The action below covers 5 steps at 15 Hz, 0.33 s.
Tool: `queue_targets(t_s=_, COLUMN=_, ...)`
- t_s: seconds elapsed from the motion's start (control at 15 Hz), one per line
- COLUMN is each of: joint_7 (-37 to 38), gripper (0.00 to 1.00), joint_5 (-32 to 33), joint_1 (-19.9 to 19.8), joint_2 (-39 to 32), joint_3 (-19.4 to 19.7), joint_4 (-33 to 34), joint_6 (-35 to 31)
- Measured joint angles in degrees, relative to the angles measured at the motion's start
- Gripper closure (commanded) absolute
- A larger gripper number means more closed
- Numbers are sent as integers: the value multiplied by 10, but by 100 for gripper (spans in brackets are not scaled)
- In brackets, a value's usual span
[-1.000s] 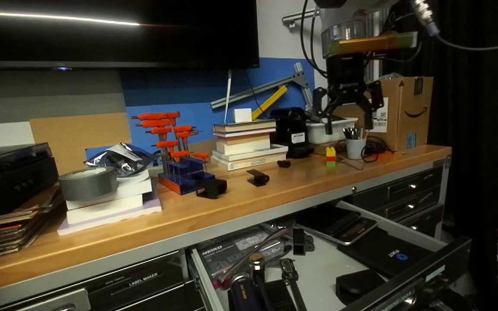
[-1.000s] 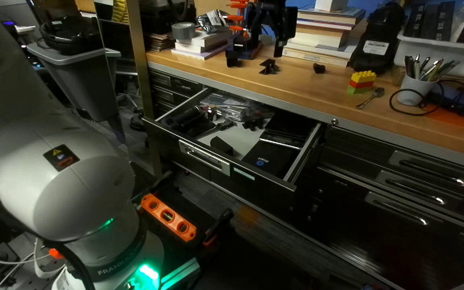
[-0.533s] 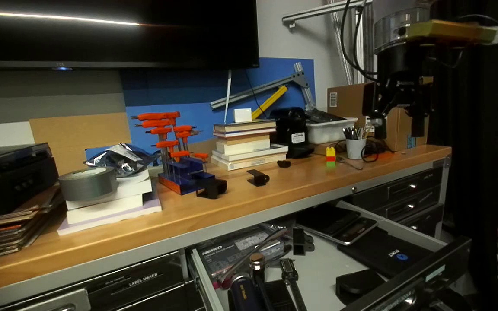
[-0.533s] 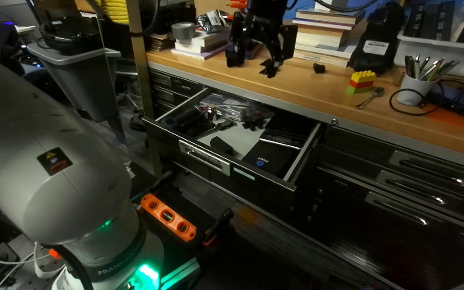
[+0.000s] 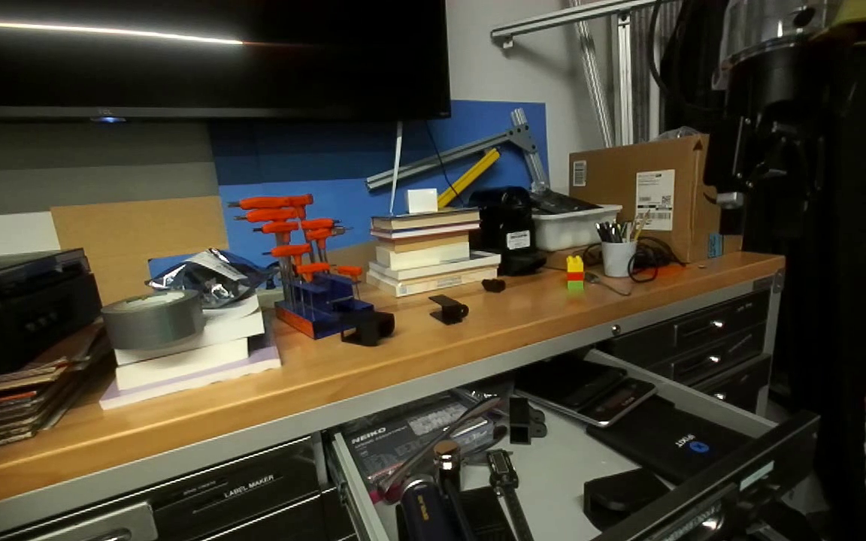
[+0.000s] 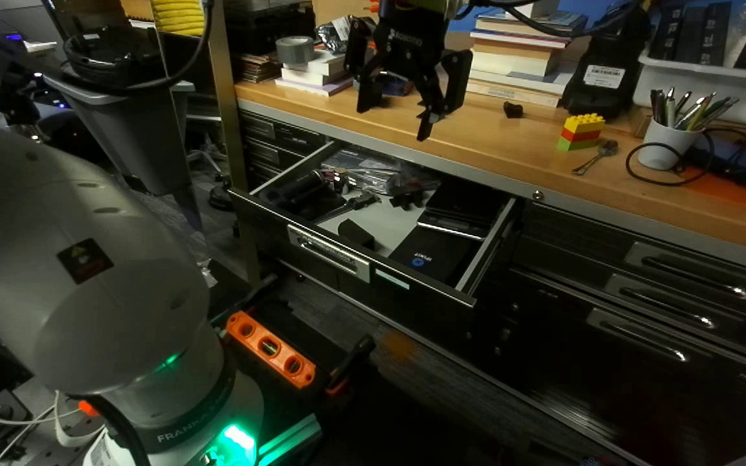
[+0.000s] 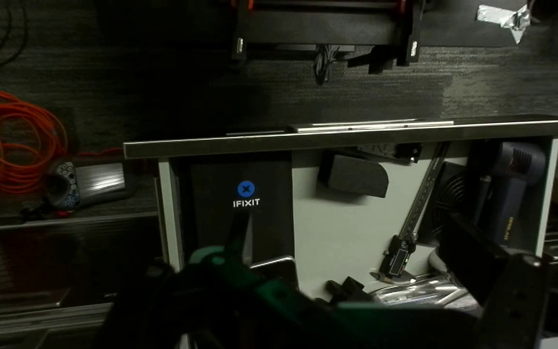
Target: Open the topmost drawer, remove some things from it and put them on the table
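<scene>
**Topmost drawer (image 7: 332,232) pulled out, another pick seems likely**

The tool (image 6: 394,122) hangs above the drawer, its jaws spread well apart and released, with nothing between them. Three small black pieces (image 5: 449,309) lie on the desk (image 6: 489,145), above and behind the drawer. Inside the drawer, two more small black things can be made out: a chunky block (image 7: 359,175) just behind the front panel and a bracket (image 5: 523,422) towards the back, near the NEIKO box (image 5: 418,443).

The opening step reads as done; removing and placing appears to be in hand, probably between picks. The task asks only for "some things", so whether the three pieces suffice cannot be told.

If another pick is meant, the next move calls for lowering the tool into the drawer over the block or the bracket, turned to suit its narrower side and kept clear of the front panel and the digital caliper (image 7: 400,257). The piece should then rise above the drawer's walls before going across to the desk.
</scene>
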<state>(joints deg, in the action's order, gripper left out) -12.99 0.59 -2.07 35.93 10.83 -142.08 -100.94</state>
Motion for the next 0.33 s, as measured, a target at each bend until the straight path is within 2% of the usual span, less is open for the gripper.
queue_targets(t_s=0.33, joint_7=-7, gripper=0, joint_5=0, joint_1=-3, joint_2=24, joint_3=3, joint_4=-18, joint_6=4)
